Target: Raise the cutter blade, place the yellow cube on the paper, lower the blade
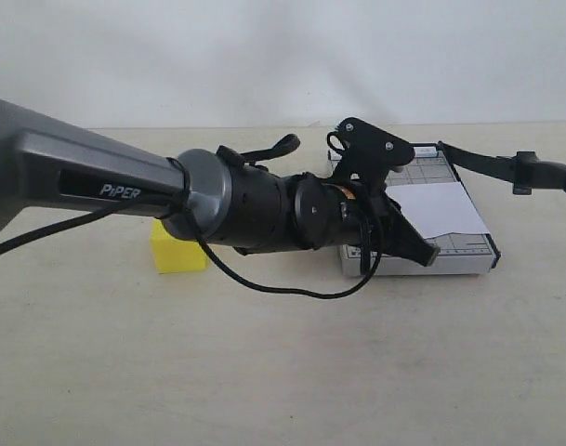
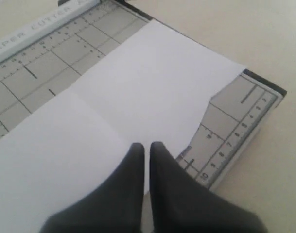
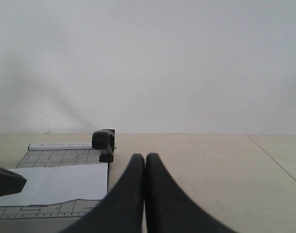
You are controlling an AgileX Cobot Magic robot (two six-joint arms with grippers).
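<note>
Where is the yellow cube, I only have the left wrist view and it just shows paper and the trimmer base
Observer: The yellow cube sits on the table, left of the trimmer base in the exterior view, partly behind the left arm.
Operator: Is the blade up?
Observer: Yes, the cutter blade is raised off the base, its handle leaving the exterior view's right edge.
Operator: And the right gripper?
Observer: The right gripper is shut, holding nothing, not touching the trimmer.
</note>
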